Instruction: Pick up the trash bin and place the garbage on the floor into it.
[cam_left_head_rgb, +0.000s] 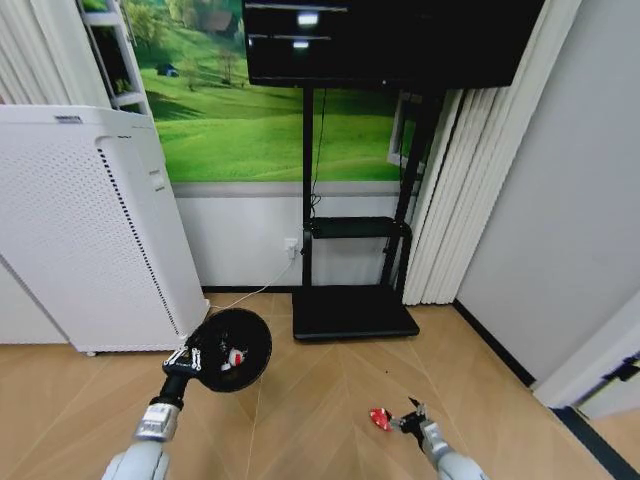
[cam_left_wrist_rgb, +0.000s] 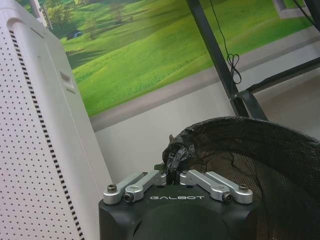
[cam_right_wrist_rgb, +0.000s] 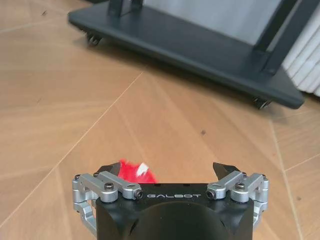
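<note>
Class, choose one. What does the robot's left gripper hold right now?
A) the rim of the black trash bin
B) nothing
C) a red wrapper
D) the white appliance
A: the left gripper is shut on the rim of the trash bin, as the left wrist view shows.

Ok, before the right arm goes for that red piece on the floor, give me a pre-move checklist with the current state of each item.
1. Left gripper shut on the trash bin rim: ok.
2. Bin opening visible, with litter already inside: ok.
3. Right gripper open: ok.
4. Red piece between the right fingers: not ok, it sits near one finger, off centre.
5. Fingers down at floor level: cannot tell.
6. Floor beside the piece free of obstacles: ok.
</note>
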